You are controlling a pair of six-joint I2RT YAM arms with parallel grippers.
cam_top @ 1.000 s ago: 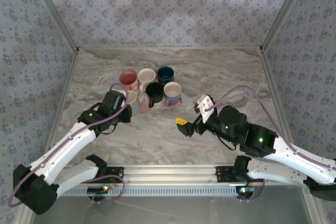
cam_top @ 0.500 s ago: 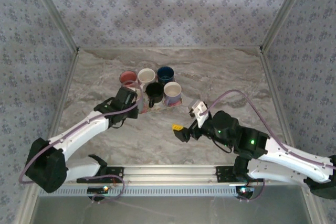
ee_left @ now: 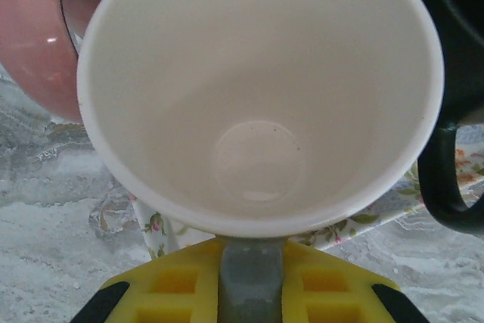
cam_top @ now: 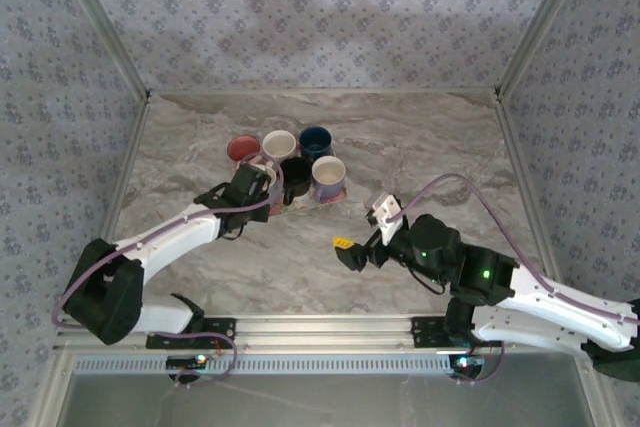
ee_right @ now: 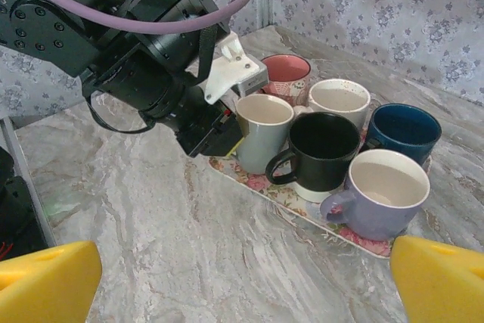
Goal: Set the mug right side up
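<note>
The grey mug (ee_right: 261,135) with a cream inside (ee_left: 257,111) stands mouth up at the left end of the floral tray (ee_right: 302,203). My left gripper (ee_right: 225,138) is shut on it from the near-left side, and a grey strip of the mug sits between the yellow fingers (ee_left: 174,285) in the left wrist view. From above, the left gripper (cam_top: 258,183) meets the mug (cam_top: 264,165) beside the black mug. My right gripper (cam_top: 348,250) hovers open over bare table in front of the tray, holding nothing; its yellow fingertips (ee_right: 45,281) frame the right wrist view.
Several other mugs stand upright on the tray: pink (ee_right: 286,72), white (ee_right: 339,98), black (ee_right: 325,145), blue (ee_right: 404,130) and lavender (ee_right: 386,191). The black mug (ee_left: 454,111) and pink mug (ee_left: 30,35) press close on either side. Patterned walls enclose the marble table (cam_top: 420,147).
My left arm has swung right and away with the grey mug, bringing it onto the tray's left end. The right gripper has drifted slightly lower.
</note>
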